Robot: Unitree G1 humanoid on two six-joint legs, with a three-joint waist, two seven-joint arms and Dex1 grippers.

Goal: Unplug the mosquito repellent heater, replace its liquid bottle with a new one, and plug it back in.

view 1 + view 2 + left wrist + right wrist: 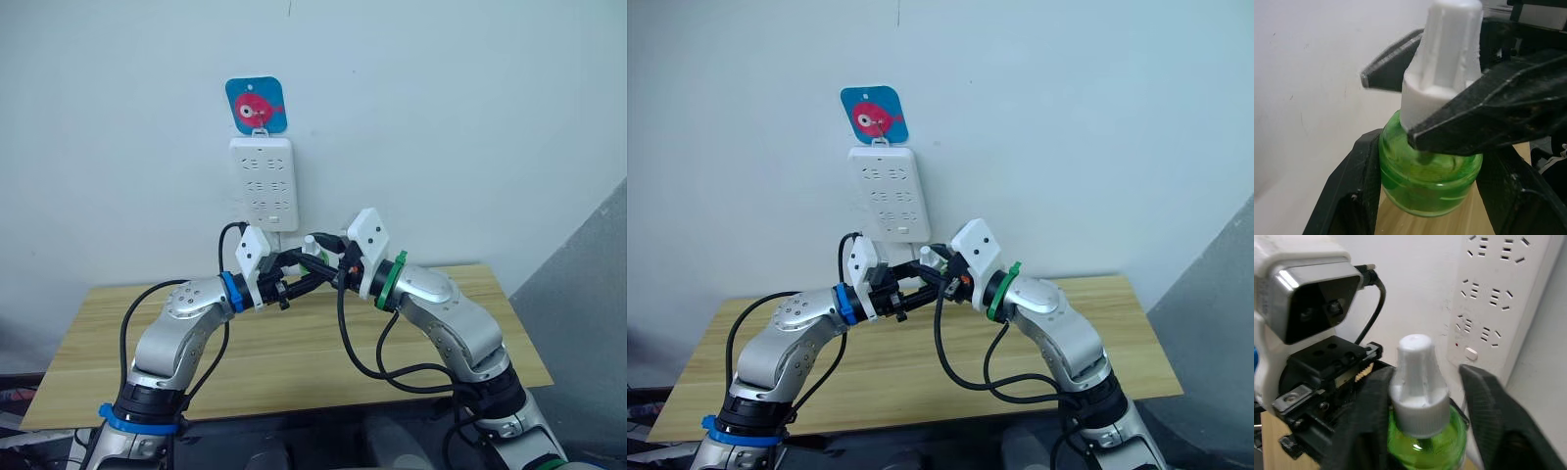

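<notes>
Gripping the green bottle [1430, 181], left hand [1425, 161]; right hand [1420, 431] is closing around its white cap [1444, 63].

Power strip [262, 183] hangs upright on the wall behind the bench [294, 352], above the middle of its far edge. A square sticker [256, 105] sits on the wall directly above the strip, touching its top end. Liquid bottle [1430, 171] is held in the air over the far middle of the bench, just below and in front of the strip's lower end (cap [1415, 382] up). Left gripper [1430, 196] flanks the bottle body from the left; right gripper [1420, 421] meets it from the right, its fingers at the cap and neck. Both arms' cables [362, 333] hang above the bench top, between the arms.
</notes>
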